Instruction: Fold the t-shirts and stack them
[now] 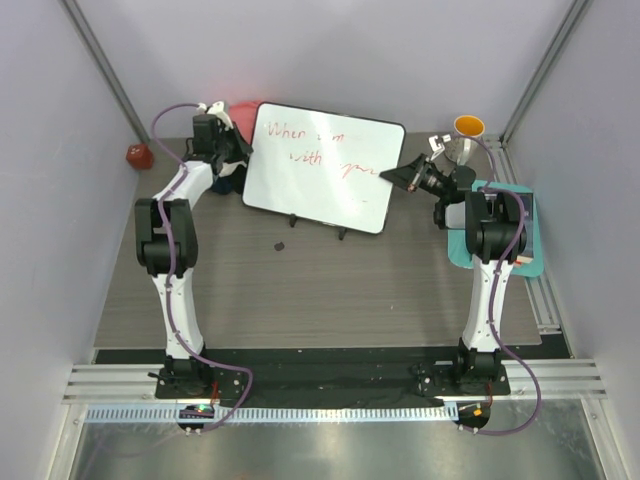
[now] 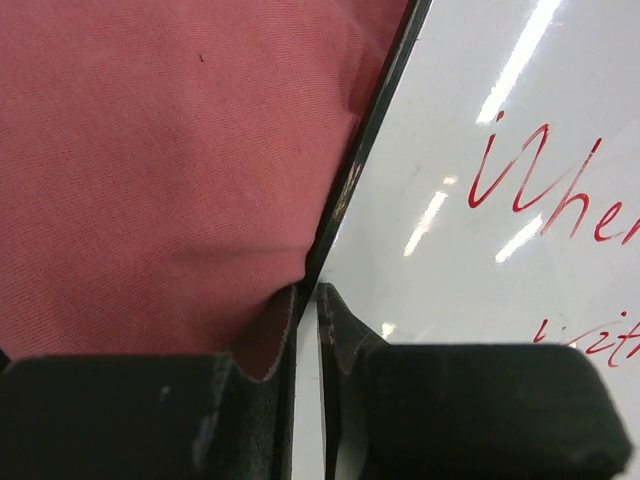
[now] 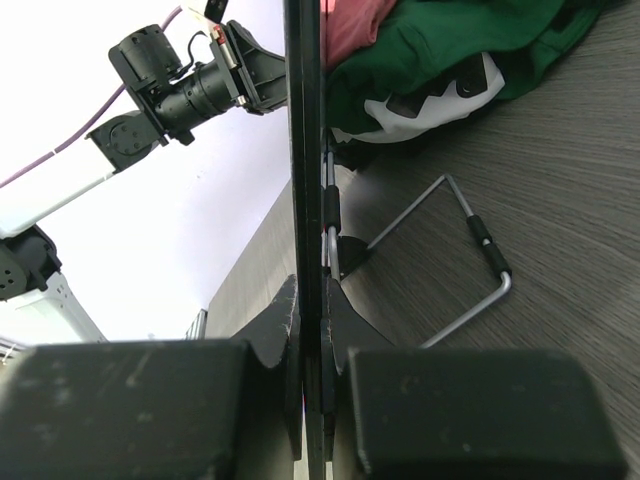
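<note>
Seen from above, a whiteboard (image 1: 325, 165) with red handwriting leans on a wire stand (image 1: 315, 222) at the back of a grey wood-grain bench (image 1: 330, 290). The left fingers (image 1: 238, 150) reach its left edge and the right fingers (image 1: 393, 178) meet its right edge. At this distance neither grip can be read. A corner of the salmon-pink t-shirt (image 1: 240, 108) shows, behind the board's top left corner. The board and the left arm hide much of the rest of the pile. An orange cup (image 1: 468, 126) stands at the back right. A small red object (image 1: 138, 155) lies at the far left, too small to identify.

In the left wrist view, the salmon-pink t-shirt (image 2: 150, 150) fills the left half, cut off by the frame on three sides. The whiteboard (image 2: 480, 280) fills the right half, its writing cut off. The left fingers (image 2: 308, 300) stand narrow, closed to the board's thickness on its dark edge.

In the right wrist view, the whiteboard (image 3: 303, 100) appears edge-on as a thin dark line. The right fingers (image 3: 312, 295) pinch it tightly. Behind it lie the salmon-pink t-shirt (image 3: 350, 25) and a dark green t-shirt (image 3: 450, 40), bunched and unfolded on the bench (image 3: 560, 180) and cut off at the top. A white cloth (image 3: 400, 105) with dark print peeks from under the green. How much of it there is cannot be seen. The wire stand (image 3: 470, 225) rests just in front of them.
</note>
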{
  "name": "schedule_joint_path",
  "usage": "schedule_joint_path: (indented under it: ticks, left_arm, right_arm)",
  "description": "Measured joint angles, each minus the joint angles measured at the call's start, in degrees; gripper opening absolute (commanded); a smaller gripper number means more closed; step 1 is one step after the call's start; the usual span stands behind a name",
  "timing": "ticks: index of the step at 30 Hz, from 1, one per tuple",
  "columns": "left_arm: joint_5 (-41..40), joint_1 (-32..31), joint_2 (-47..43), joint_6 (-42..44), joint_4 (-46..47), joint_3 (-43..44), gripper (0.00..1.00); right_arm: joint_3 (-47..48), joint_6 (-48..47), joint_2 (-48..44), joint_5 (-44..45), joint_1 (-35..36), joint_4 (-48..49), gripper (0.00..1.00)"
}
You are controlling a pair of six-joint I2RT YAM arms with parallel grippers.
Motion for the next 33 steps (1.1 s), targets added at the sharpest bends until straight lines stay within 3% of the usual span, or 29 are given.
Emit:
schedule_joint_path:
  ticks: [5, 7, 9, 11, 12, 13, 14, 15, 16, 28, 33]
  left_arm:
    - [-0.9, -0.7, -0.1, 0.0, -0.4, 0.3, 0.00]
    - [-0.9, -1.0, -0.1, 0.0, -0.5, 0.4, 0.01]
    - [-1.0, -1.4, -0.1, 0.0, -0.6, 0.4, 0.02]
    - [-0.8, -1.7, -0.1, -0.2, -0.9, 0.4, 0.03]
    - [0.3, -2.1, -0.2, -0.5, -0.9, 0.4, 0.03]
    - [0.8, -2.6, -0.2, -0.7, -0.9, 0.5, 0.03]
    - [1.4, -3.5, -0.3, -0.9, -0.8, 0.5, 0.03]
    - [0.0, -4.3, -0.5, -0.4, -0.7, 0.6, 0.03]
    - [-0.2, -4.5, -0.8, -0.3, -0.7, 0.6, 0.03]
    - [-0.1, -4.6, -1.9, -0.2, -1.6, 0.2, 0.02]
    - [-0.9, -4.6, -2.5, 0.0, -2.7, -1.8, 0.02]
  right_arm:
    - [-0.1, 0.1, -0.3, -0.6, -0.6, -0.3, 0.01]
    - [-0.5, 0.2, -1.0, -1.0, -1.1, -0.7, 0.07]
    - [-1.0, 0.3, -1.7, -1.4, -1.4, -1.0, 0.30]
    - [-1.3, 1.2, -2.2, -2.0, -2.0, -1.6, 0.35]
    - [-1.3, 1.4, -2.3, -2.3, -2.0, -1.8, 0.50]
    - [-1.4, 1.7, -2.5, -2.6, -1.9, -1.9, 0.57]
    - [-1.4, 2.3, -2.6, -3.2, -1.5, -2.0, 0.84]
    - [-1.5, 2.9, -2.8, -3.9, -1.7, -2.0, 0.96]
    - [-1.5, 3.5, -2.9, -4.3, -2.0, -2.1, 1.00]
    - [-1.1, 3.8, -3.6, -4.5, -2.4, -2.9, 1.00]
    - [2.3, -4.9, -5.4, -5.1, -2.5, -7.9, 1.00]
